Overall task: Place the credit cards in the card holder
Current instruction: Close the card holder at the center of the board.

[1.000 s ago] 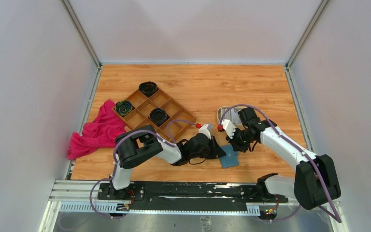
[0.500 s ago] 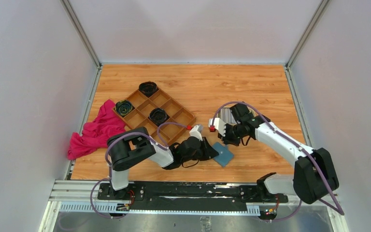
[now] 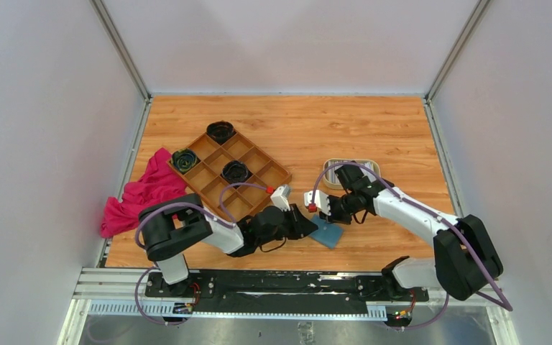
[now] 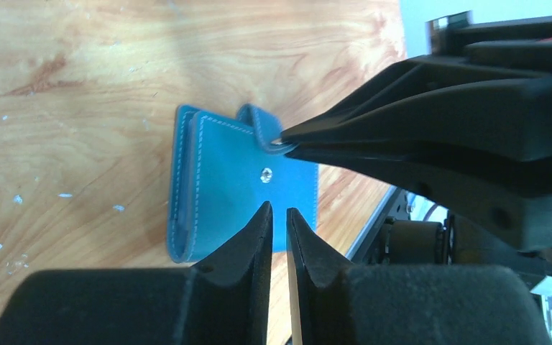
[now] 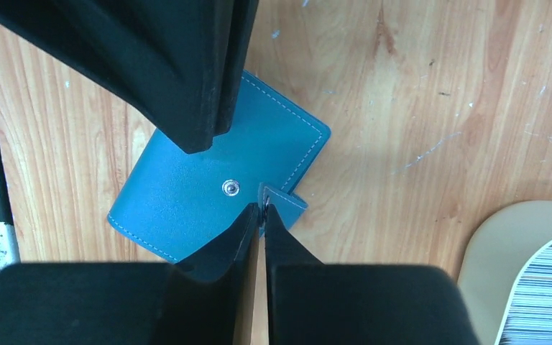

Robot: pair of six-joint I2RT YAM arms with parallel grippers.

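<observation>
i'm unsnapping the card holder (image 5: pixel 180 201)
right gripper (image 5: pixel 262 208) pinches the snap tab (image 5: pixel 291 201) at its tips; left gripper (image 4: pixel 273 215), nearly closed, empty, hangs over the body, likely to pin it.

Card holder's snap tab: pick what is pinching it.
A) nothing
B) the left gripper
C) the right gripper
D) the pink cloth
C: the right gripper has its tips closed on the snap tab of the card holder, while the left gripper sits off the tab.
</observation>
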